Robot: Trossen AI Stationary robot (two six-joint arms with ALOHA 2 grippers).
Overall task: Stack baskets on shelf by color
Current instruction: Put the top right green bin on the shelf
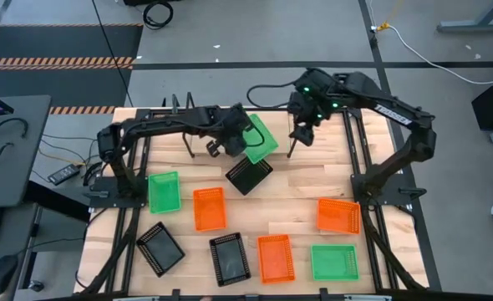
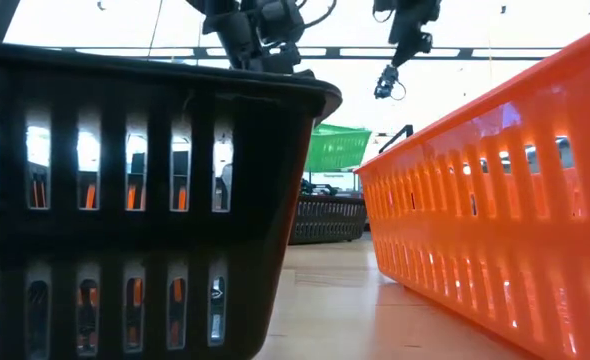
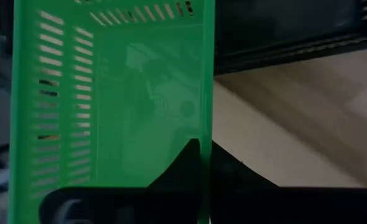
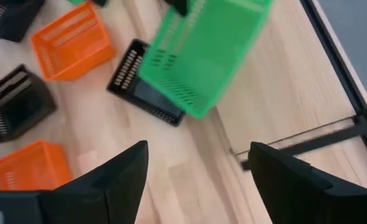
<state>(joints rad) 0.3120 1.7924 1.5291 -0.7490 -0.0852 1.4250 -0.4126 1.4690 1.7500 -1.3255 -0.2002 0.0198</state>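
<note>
My left gripper point(image 1: 234, 140) reaches in from the table's left and is shut on a green basket point(image 1: 261, 138), which it carries tilted in the air by the shelf board point(image 1: 322, 144) and its thin black posts. Just nearer, a black basket point(image 1: 249, 175) lies flat on the table; the right wrist view shows it partly under the green basket point(image 4: 202, 50). My right gripper point(image 1: 301, 131) hangs open and empty above the shelf's right part, its fingers point(image 4: 118, 177) spread wide. In the low view the green basket point(image 2: 336, 148) floats above the black one point(image 2: 327, 220). My left gripper holds the green basket by one side wall point(image 3: 204, 134). One finger point(image 3: 186, 163) is inside the basket and the other outside the wall. The fingers come from the table's left. The basket is lifted clear and tilted.
On the table's near half lie a green basket point(image 1: 164, 191), an orange one point(image 1: 209, 208), two black ones point(image 1: 160, 248) point(image 1: 230, 257), an orange point(image 1: 274, 258), a green point(image 1: 334, 262) and an orange point(image 1: 338, 215). Bare wood shows between the black basket and these.
</note>
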